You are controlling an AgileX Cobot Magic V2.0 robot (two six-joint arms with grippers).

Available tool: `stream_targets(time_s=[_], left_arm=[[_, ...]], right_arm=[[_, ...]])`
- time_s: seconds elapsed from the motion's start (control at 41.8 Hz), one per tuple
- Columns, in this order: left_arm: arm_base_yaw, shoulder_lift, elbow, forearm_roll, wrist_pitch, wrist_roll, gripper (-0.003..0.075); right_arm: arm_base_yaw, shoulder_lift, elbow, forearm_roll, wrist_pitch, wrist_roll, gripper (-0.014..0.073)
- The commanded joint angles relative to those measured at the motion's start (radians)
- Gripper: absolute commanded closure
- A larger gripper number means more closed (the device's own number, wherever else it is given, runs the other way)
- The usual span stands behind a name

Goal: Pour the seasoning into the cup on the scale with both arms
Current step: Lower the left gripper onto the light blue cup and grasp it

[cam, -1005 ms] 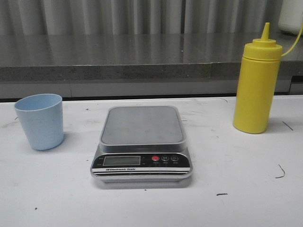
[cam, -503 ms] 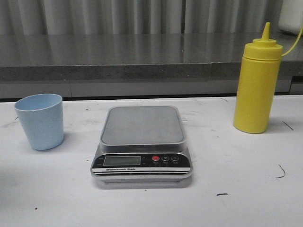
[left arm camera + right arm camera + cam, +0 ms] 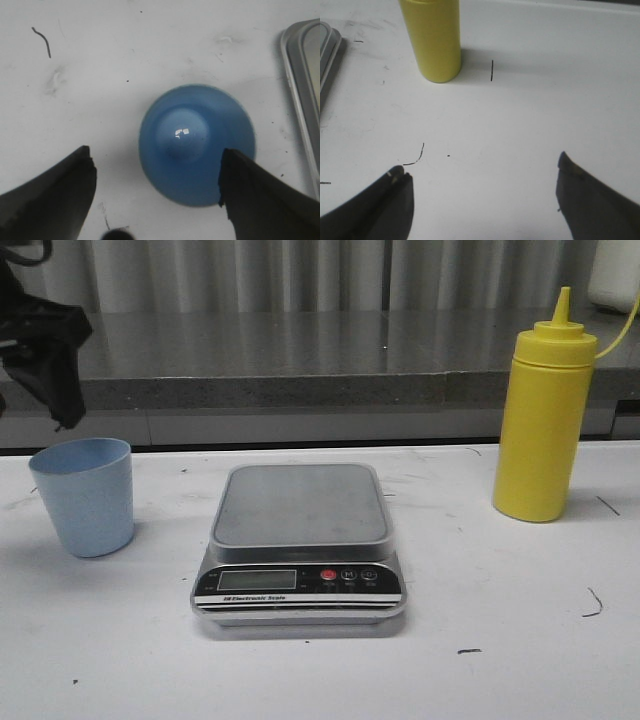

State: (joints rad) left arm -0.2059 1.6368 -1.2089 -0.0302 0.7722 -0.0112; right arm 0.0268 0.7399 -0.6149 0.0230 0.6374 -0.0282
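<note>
Your left gripper (image 3: pixel 157 187) has just come in above the cup (image 3: pixel 83 495), jaws spread and empty. The cup sits left of the scale (image 3: pixel 299 545), so lifting it across comes first

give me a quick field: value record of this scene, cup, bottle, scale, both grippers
cup: pale blue cup, upright on the white table, left of the scale, looks empty
bottle: yellow squeeze bottle, upright, capped, right of the scale
scale: digital kitchen scale, centre, platform bare
left gripper: left gripper, open, above the cup, not touching it
right gripper: right gripper, open, over bare table short of the bottle
task stage: cup not yet on the scale, nothing grasped
</note>
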Motion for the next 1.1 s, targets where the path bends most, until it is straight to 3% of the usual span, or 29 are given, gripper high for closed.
stream_targets(time_s=[0.0, 0.335, 0.838, 1.005, 1.077], left_arm=[[-0.006, 0.025, -0.063, 0.012, -0.025, 0.002, 0.0229], [-0.006, 0.117, -0.097, 0.019, -0.019, 0.002, 0.0248], [-0.006, 0.117, -0.097, 0.019, 0.013, 0.002, 0.0642], [-0.006, 0.117, -0.097, 0.019, 0.011, 0.002, 0.0741], [-0.006, 0.117, -0.100, 0.021, 0.009, 0.002, 0.0740]], right_arm=[[-0.007, 0.001, -0.036, -0.003, -0.057, -0.008, -0.0008], [-0.007, 0.001, -0.036, -0.003, -0.057, -0.008, -0.0008], [-0.007, 0.001, -0.036, -0.003, -0.057, -0.008, -0.0008], [-0.007, 0.001, -0.036, -0.003, -0.057, -0.008, -0.0008], [-0.007, 0.001, -0.036, -0.003, -0.057, -0.008, -0.0008]])
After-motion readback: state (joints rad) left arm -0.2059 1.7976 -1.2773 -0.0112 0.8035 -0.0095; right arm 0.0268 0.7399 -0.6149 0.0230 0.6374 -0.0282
